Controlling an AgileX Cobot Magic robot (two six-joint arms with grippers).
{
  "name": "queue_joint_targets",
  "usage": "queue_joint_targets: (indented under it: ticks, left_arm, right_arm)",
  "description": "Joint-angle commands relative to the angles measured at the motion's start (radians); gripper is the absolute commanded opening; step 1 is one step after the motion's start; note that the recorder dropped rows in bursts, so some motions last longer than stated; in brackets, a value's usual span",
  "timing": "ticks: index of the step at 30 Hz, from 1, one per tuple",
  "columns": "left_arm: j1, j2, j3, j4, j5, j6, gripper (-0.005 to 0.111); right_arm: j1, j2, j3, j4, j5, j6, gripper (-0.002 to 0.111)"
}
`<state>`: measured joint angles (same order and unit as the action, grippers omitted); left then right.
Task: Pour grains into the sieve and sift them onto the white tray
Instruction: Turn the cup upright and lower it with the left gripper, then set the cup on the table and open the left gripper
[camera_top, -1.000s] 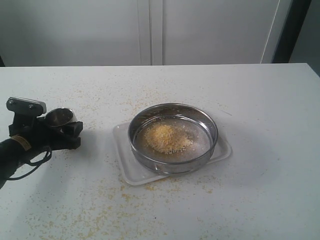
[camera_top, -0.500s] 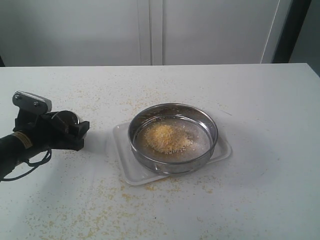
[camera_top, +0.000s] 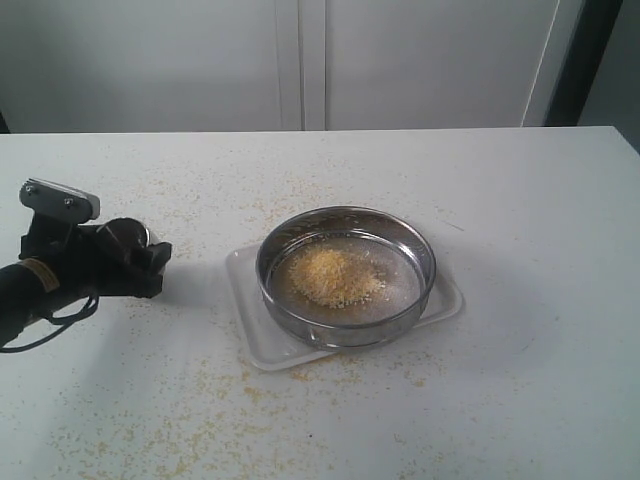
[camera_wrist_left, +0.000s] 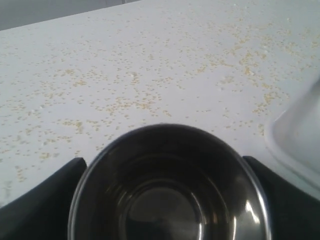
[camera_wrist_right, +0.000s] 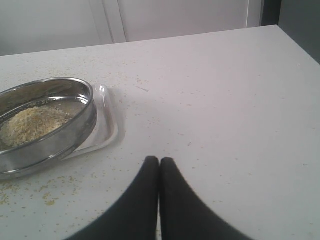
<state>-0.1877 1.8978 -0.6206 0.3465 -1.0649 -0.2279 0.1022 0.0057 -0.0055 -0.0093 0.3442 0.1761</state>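
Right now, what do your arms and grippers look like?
Left arm: black, with a yellowish label band, a grey camera box on top and a looping black cable. The left gripper and right gripper have matte black tapered fingers.

Small steel cup (camera_top: 122, 234) at the left of the table, its polished inside dark and empty, with a bright rim. White table (camera_top: 520, 200) with a matte top. Pale panelled wall (camera_top: 420, 60) behind the table's far edge. Dark upright strip (camera_top: 590, 60) at far right.
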Motion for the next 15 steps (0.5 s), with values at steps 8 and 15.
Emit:
queue_joint_targets:
  ticks: [8, 15]
  left_arm:
    - [0.001, -0.110, 0.001, -0.140, 0.291, 0.039, 0.000]
    - [0.001, -0.135, -0.111, -0.150, 0.638, 0.000, 0.000]
  right_arm:
    - [-0.004, -0.006, 0.005, -0.006, -0.003, 0.003, 0.000]
    - [-0.004, -0.006, 0.005, -0.006, -0.003, 0.003, 0.000]
